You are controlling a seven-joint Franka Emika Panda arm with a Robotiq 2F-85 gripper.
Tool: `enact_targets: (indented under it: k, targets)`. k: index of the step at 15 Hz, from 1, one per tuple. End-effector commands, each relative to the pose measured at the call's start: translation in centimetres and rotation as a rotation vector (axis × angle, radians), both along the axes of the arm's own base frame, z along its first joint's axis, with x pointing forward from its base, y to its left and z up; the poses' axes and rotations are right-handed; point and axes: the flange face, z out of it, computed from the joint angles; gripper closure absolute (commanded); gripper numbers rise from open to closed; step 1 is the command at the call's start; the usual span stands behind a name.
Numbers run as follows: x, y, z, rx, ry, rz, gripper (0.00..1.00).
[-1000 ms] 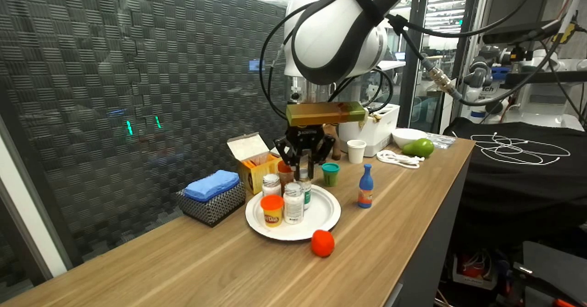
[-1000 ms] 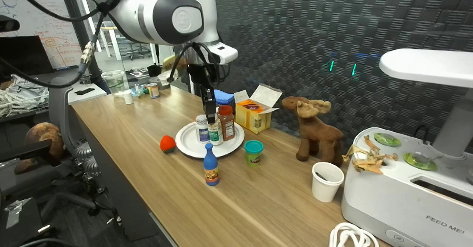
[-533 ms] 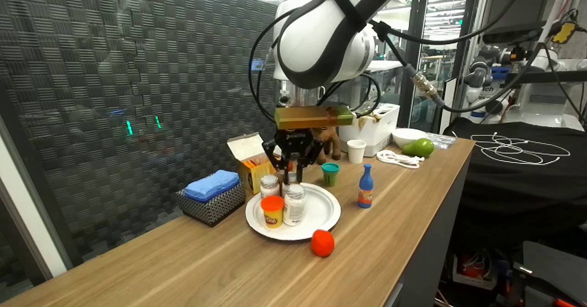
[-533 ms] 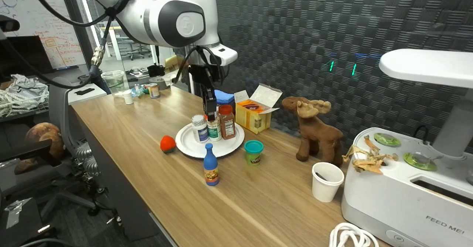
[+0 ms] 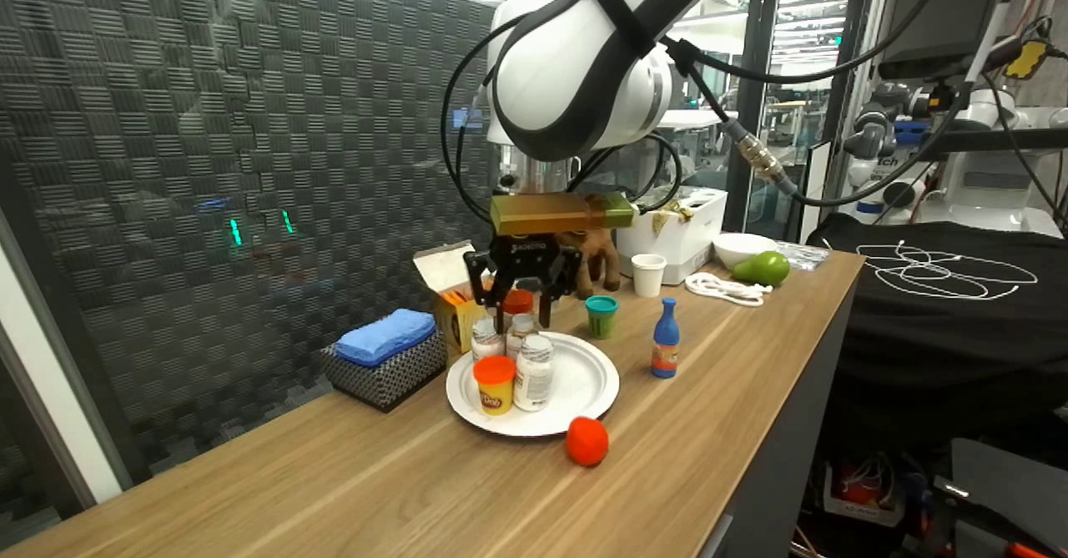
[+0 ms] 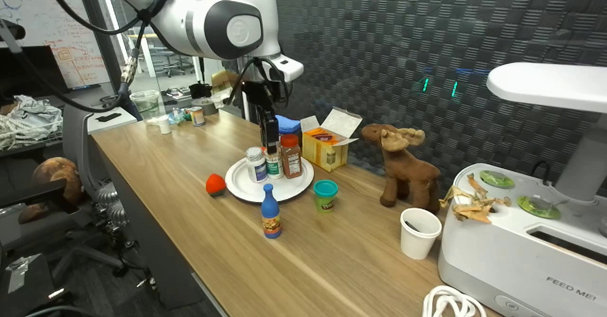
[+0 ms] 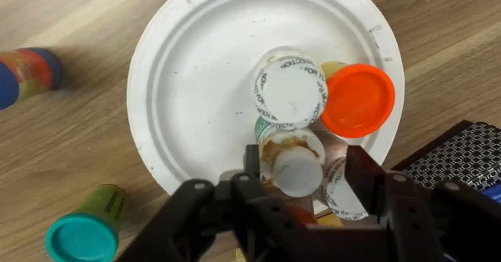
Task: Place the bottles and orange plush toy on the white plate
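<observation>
Two fingers (image 5: 546,309) of the hand (image 5: 522,323) now stand wide around the green-labelled bottle (image 5: 517,339), no longer gripping it, and it rests upright on the white plate (image 5: 586,374), toward eleven o'clock in an exterior view. Its placing looks done; the orange plush toy (image 5: 587,442), on the worktop (image 5: 417,483) just off the plate at five o'clock, still needs moving.
</observation>
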Motion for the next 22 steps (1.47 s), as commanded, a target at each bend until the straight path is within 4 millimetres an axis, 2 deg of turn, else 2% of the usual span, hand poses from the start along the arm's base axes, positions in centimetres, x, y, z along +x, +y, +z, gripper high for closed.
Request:
enact_targets:
  k: [1,2,4,6,10,12,15,18,22]
  targets:
    - [0.4,0.2,2.3,0.024,-0.032,0.004,0.08]
    - [0.3,0.3,3.0,0.025,-0.044,0.001,0.01]
    - [-0.2,-0.7,4.5,0.01,-0.072,-0.029,0.0]
    - [-0.1,-2.6,5.3,-0.021,-0.094,-0.075,0.0]
    - [0.7,-8.8,5.4,-0.069,-0.108,-0.239,0.01]
    - [1.0,-11.6,4.3,-0.097,-0.09,-0.293,0.0]
    - [0.9,-14.3,2.0,-0.099,-0.048,-0.356,0.0]
    - [0.7,-15.7,-0.1,-0.105,-0.014,-0.393,0.0]
    - [0.9,-16.0,-2.3,-0.103,0.002,-0.404,0.0]
